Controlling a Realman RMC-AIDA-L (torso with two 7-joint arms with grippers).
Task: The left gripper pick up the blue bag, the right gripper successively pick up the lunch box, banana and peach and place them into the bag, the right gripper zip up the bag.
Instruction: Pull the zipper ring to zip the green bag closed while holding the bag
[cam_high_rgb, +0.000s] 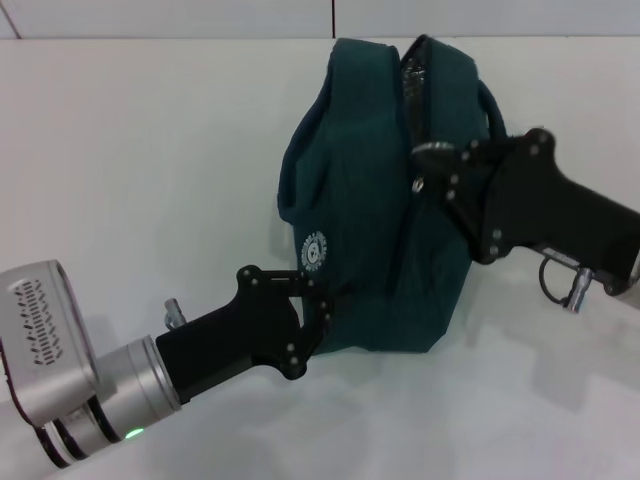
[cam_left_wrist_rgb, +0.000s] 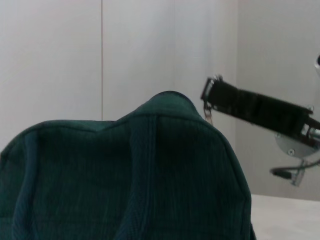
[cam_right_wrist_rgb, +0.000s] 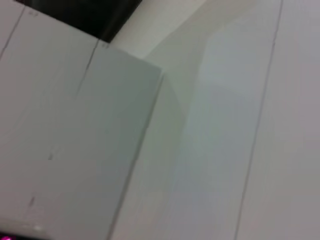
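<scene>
The blue bag (cam_high_rgb: 375, 210) is a dark teal fabric bag standing upright on the white table. My left gripper (cam_high_rgb: 325, 303) is shut on its lower left edge. My right gripper (cam_high_rgb: 430, 158) is at the zip line on the bag's upper right side, shut on the small metal zipper pull (cam_high_rgb: 417, 183). The zip is still parted near the top (cam_high_rgb: 414, 68), where silver lining shows. In the left wrist view the bag (cam_left_wrist_rgb: 125, 180) fills the lower part, and the right gripper (cam_left_wrist_rgb: 211, 97) holds the pull (cam_left_wrist_rgb: 207, 114) at its top. The lunch box, banana and peach are not in view.
The white table (cam_high_rgb: 150, 170) spreads around the bag and a pale wall stands behind it. The right wrist view shows only pale wall panels (cam_right_wrist_rgb: 200, 125).
</scene>
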